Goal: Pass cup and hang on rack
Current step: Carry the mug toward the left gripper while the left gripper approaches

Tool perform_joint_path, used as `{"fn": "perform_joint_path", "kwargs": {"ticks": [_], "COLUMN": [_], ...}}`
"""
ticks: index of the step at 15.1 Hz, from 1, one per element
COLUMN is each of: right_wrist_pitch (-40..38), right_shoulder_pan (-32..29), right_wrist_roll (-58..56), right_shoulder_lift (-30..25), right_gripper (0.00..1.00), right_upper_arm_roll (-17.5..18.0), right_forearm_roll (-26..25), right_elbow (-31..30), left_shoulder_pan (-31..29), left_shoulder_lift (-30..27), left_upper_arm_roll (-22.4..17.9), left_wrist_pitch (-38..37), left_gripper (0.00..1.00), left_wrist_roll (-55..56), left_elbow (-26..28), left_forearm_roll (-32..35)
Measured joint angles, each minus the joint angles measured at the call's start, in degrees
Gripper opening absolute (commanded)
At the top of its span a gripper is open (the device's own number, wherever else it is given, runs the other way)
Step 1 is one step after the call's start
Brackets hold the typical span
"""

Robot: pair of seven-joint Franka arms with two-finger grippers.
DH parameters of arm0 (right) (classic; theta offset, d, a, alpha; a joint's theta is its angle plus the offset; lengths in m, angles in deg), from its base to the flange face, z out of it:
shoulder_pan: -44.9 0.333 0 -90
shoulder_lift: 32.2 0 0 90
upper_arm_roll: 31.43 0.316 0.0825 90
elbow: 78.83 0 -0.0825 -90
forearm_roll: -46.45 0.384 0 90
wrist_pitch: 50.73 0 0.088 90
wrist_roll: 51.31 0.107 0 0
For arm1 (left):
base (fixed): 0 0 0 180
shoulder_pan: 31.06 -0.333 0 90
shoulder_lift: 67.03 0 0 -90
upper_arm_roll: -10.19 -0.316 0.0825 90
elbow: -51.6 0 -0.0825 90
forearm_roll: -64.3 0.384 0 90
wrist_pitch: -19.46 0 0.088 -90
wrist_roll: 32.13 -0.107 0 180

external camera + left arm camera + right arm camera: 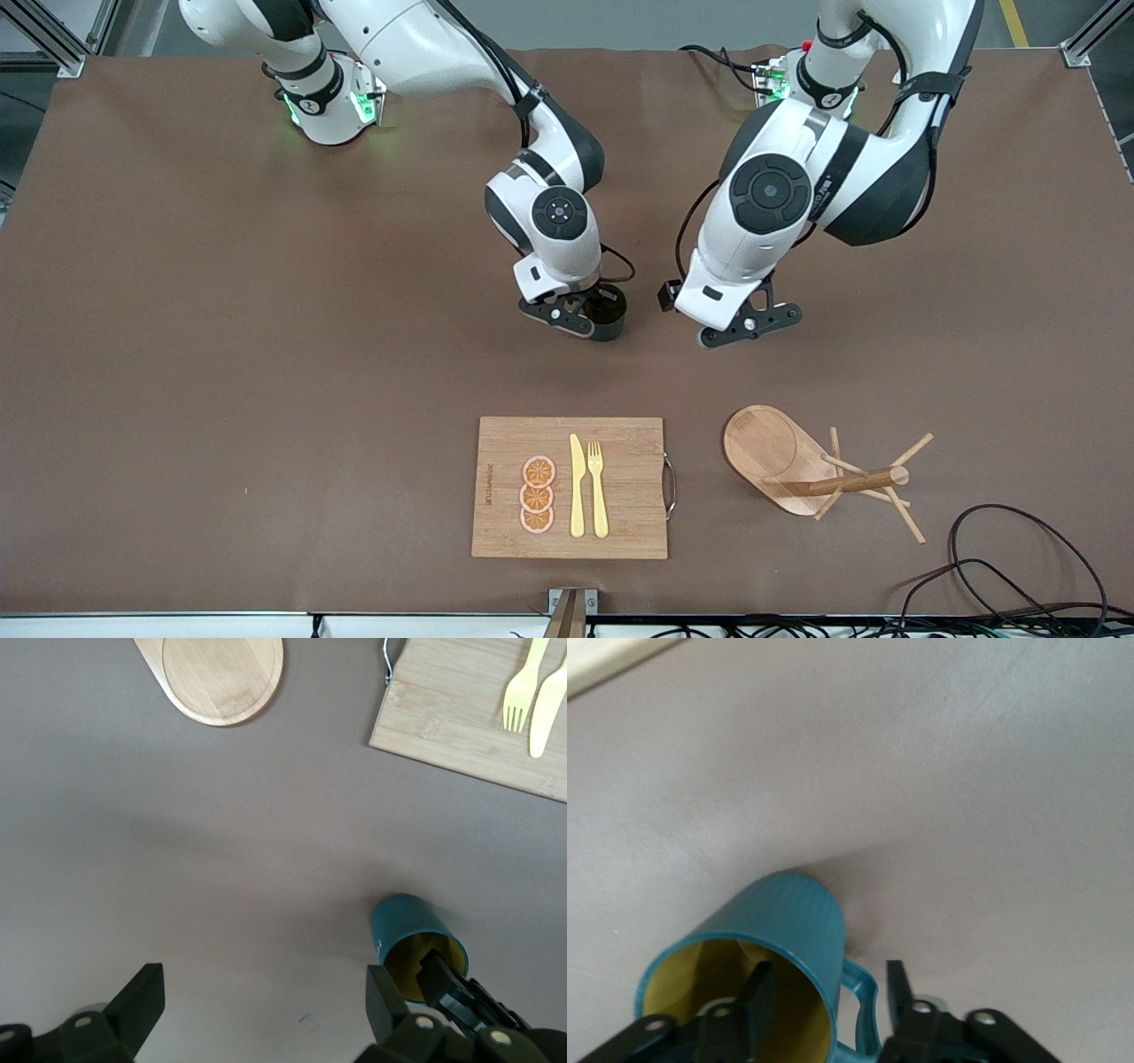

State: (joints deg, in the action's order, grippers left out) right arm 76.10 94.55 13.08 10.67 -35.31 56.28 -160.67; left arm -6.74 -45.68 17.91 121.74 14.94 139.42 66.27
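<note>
The cup (609,312) stands on the table (221,354) near its middle, farther from the front camera than the board (496,443), upright or nearly so, with its yellow inside showing in both wrist views. The right gripper (576,312) is down at it, one finger inside the mouth and the other outside by the handle (864,1005) — a hold across the wall. In the right wrist view the fingers (757,992) stand a little apart with a gap showing around the wall, so I judge them parted and not pinching; whether they touch the cup at all I cannot tell. That fits a cup set down where the other arm can reach it, the handle left free.

The left gripper (749,323) hovers high over bare table just beside the cup, toward the left arm's end, its fingers spread wide and empty. It waits there, I judge, to take the cup once the right gripper is clear.

The rack (797,465) is just beside the board, toward the left arm's end — its post (850,483) and pegs (904,514) show slanting off the oval base. It stands upright, though the high camera may make it look tipped over. The board carries orange slices (538,494), a knife (577,486) and a fork (598,487), none needed here. The hanging step is not yet begun.
</note>
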Motion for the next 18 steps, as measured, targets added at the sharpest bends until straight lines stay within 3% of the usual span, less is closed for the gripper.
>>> {"fn": "perform_joint_path", "kwargs": {"ticks": [6, 10, 13, 18], "right_wrist_pitch": [-8.67, -19.0, -24.53, -26.22], "right_shoulder_pan": [-4.17, -12.05, -18.34, -25.14], "right_wrist_roll": [-10.88, -26.33, -34.47, -46.04], "right_shoulder_lift": [-3.26, -8.83, -12.42, -19.0], "right_gripper": [1.0, 1.0, 1.0, 1.0], "right_upper_arm_roll": [-0.73, -1.15, -1.3, -1.32], "right_forearm_roll": [0.02, 0.0, -0.17, -6.22], "right_elbow": [1.85, 1.86, 1.66, -4.33], "left_shoulder_pan": [3.07, 5.82, 7.72, 12.62], "left_shoulder_lift": [0.28, 1.61, 3.17, 5.28], "left_upper_arm_roll": [0.12, 0.12, 0.19, 0.24], "left_wrist_pitch": [2.3, 6.3, 7.36, 9.64], "left_gripper": [0.99, 1.0, 1.0, 1.0], "left_wrist_roll": [8.14, 17.14, 22.94, 31.45], "left_elbow": [0.54, 1.19, 1.27, 1.25], "left_forearm_roll": [0.0, 0.08, 4.25, 6.99]}}
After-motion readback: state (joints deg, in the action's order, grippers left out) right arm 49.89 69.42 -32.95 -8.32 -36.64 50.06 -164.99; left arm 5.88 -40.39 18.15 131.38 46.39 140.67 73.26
